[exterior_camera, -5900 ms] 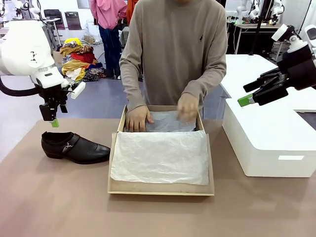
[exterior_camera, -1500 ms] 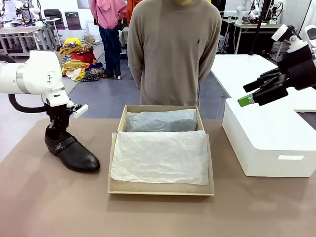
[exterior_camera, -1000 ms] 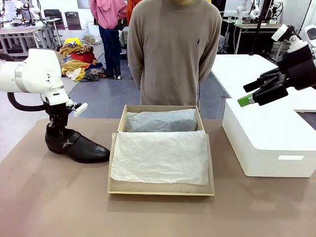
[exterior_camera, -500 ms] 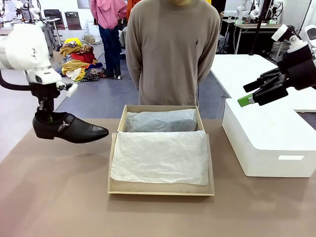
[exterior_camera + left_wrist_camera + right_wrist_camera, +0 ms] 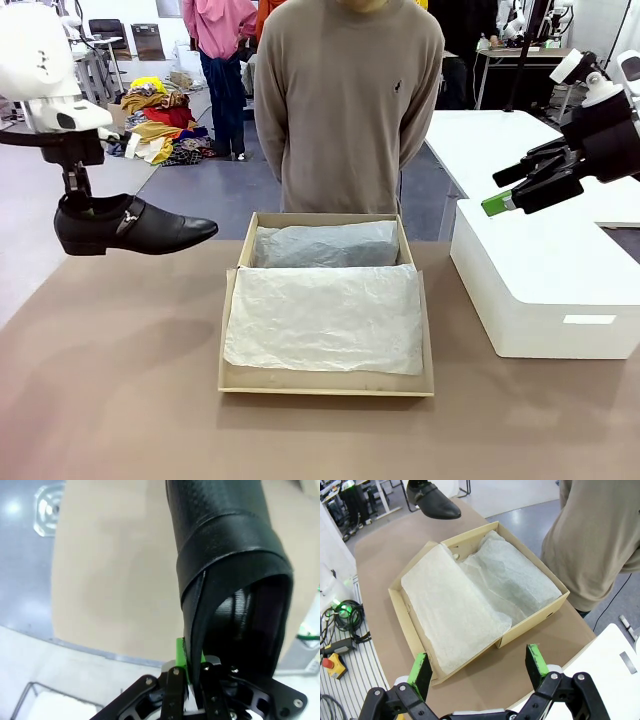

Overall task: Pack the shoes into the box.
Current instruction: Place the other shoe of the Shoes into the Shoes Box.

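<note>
Front and right-wrist cameras both overlook the box [image 5: 325, 383].

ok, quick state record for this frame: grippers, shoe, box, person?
left gripper: shut on the heel rim of the shoe
shoe: in the air, left of the box, toe toward it
right gripper: open, empty, raised near the white box
box: open, tissue paper over flap lid and inside
person: behind the box, arms behind the back

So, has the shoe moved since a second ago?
Yes, upward: the shoe has lifted off the table and now hangs left of the box.
</note>
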`<state>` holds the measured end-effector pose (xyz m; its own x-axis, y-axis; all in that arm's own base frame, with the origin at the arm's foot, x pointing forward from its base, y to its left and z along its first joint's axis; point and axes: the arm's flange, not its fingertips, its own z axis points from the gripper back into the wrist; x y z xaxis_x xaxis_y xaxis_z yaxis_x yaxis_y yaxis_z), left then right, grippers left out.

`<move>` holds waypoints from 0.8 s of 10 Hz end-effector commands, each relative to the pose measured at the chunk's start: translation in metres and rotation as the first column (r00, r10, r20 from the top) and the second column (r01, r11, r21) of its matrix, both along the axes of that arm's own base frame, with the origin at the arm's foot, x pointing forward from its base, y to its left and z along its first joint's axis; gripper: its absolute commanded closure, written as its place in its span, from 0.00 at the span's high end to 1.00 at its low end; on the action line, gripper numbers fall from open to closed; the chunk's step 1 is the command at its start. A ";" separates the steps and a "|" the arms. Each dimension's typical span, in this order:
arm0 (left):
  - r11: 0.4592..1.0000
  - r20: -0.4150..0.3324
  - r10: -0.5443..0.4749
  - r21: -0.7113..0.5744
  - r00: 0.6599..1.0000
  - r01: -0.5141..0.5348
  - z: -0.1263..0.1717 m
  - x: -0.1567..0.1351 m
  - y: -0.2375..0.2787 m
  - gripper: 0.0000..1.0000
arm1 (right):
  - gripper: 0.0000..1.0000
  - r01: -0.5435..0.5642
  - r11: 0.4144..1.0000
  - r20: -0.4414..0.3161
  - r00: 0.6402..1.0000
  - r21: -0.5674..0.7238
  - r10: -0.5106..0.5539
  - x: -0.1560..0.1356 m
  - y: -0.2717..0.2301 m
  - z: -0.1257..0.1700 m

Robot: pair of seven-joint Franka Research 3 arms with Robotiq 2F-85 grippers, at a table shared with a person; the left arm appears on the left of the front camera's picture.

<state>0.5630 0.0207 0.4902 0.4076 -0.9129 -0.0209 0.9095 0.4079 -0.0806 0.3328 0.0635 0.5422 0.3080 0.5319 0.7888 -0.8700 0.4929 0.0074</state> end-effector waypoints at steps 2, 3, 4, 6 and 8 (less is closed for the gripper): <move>0.993 -0.017 0.103 -0.062 0.995 -0.104 0.019 -0.016 -0.010 0.00 | 1.00 -0.023 1.000 0.019 1.000 0.017 0.023 0.004 -0.001 0.000; 0.995 -0.023 0.079 -0.051 0.997 -0.080 0.020 -0.018 -0.013 0.00 | 1.00 -0.023 1.000 0.019 1.000 0.017 0.023 0.004 -0.001 0.000; 0.996 -0.009 0.078 -0.034 0.997 -0.078 0.015 -0.009 -0.007 0.00 | 1.00 -0.023 1.000 0.019 1.000 0.017 0.023 0.004 -0.001 0.000; 0.996 -0.009 0.078 -0.034 0.997 -0.078 0.015 -0.009 -0.007 0.00 | 1.00 -0.023 1.000 0.019 1.000 0.017 0.023 0.004 -0.001 0.000; 0.996 -0.009 0.078 -0.034 0.997 -0.078 0.015 -0.009 -0.007 0.00 | 1.00 -0.023 1.000 0.019 1.000 0.017 0.023 0.004 -0.001 0.000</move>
